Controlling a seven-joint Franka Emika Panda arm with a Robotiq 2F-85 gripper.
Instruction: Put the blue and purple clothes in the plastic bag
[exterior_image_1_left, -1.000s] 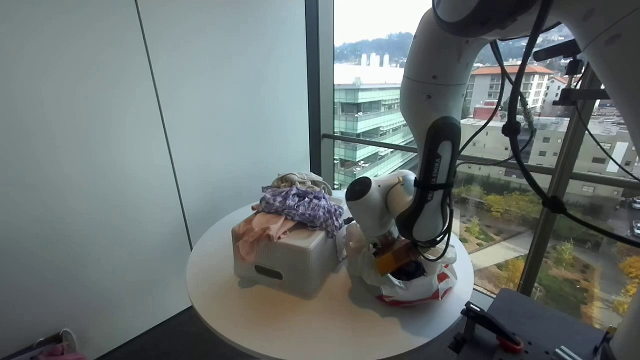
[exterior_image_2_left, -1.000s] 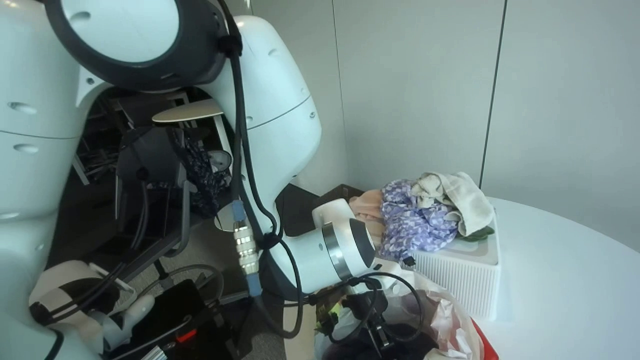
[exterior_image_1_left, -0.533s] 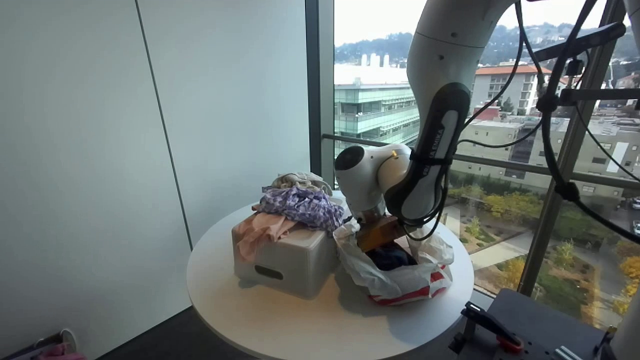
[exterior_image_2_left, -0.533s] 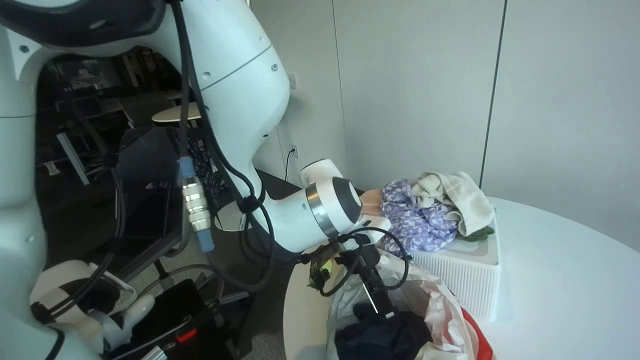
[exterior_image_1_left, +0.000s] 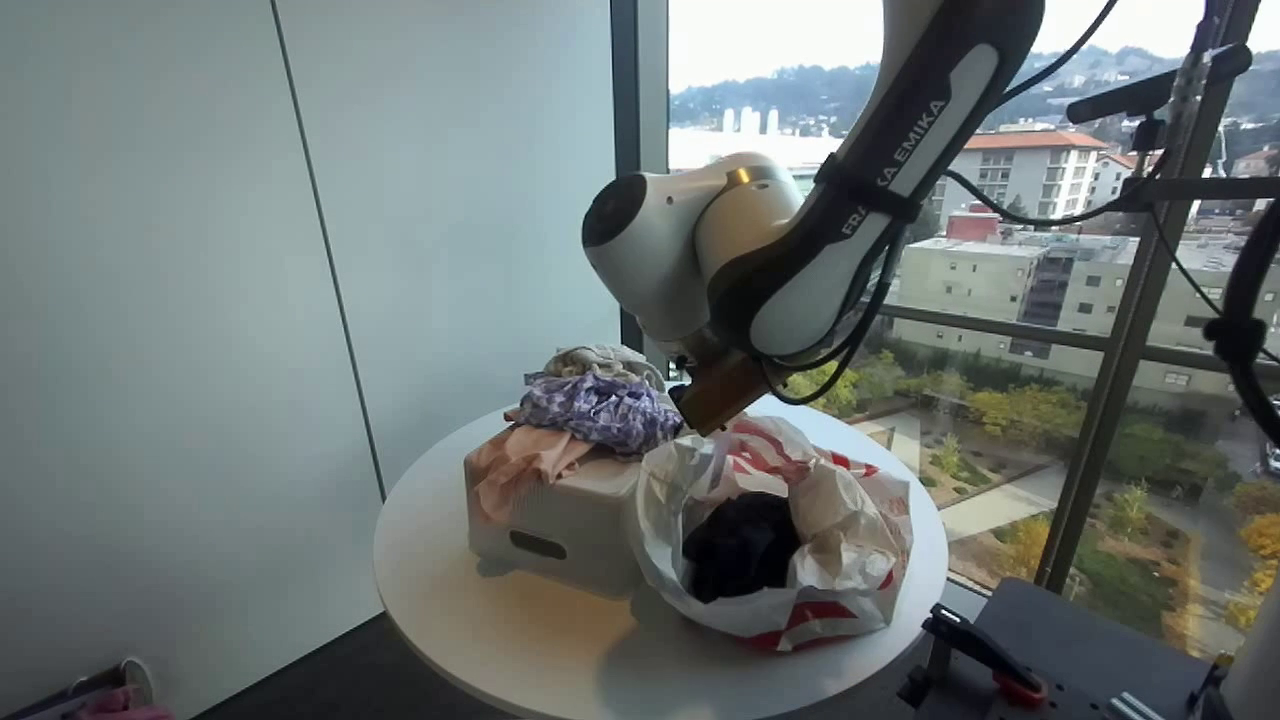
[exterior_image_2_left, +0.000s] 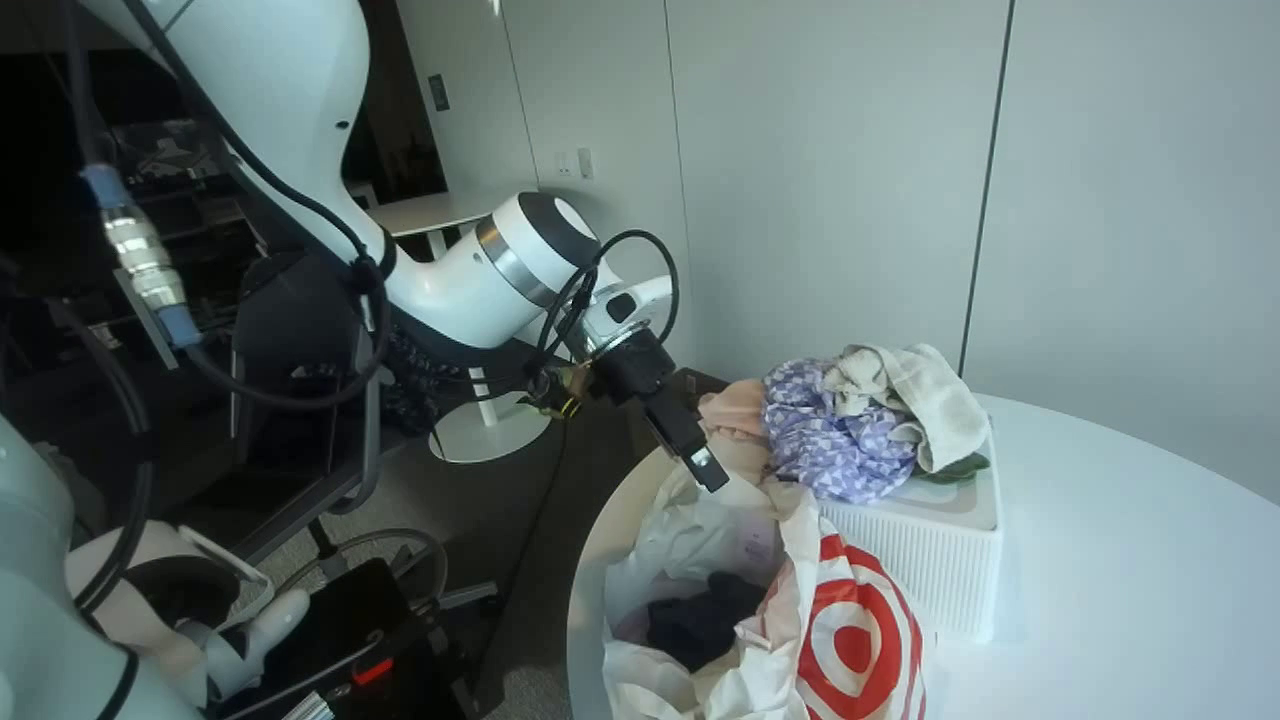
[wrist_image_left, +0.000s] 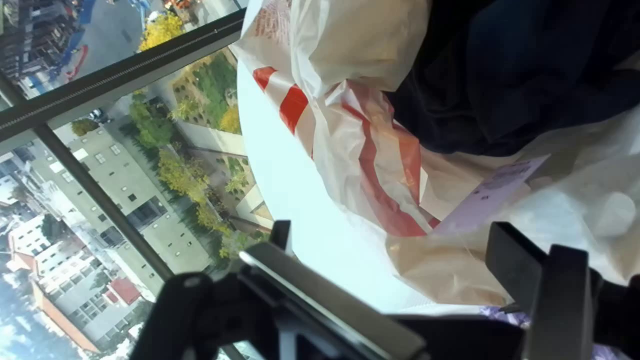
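Gripper (wrist_image_left: 400, 250), wrist view: spread wide, showing white table (wrist_image_left: 302, 200) and plastic bag (wrist_image_left: 345, 155) through the broad gap between fingers (wrist_image_left: 562, 305).
Navy garment (wrist_image_left: 520, 75), wrist view: bundled inside the bag, well apart from the fingers.
Purple garment (exterior_image_1_left: 600, 410), in an exterior view: heaped on the pale box (exterior_image_1_left: 590, 530), between peach cloth (exterior_image_1_left: 525, 460) and cream cloth (exterior_image_1_left: 602, 360), just beside the bag.
Gripper (exterior_image_2_left: 708, 470), in an exterior view: angled down at the bag's edge, too side-on to show the gap; cannot tell whether touching the plastic.

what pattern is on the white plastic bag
Red bullseye on the bag, clearest in an exterior view.
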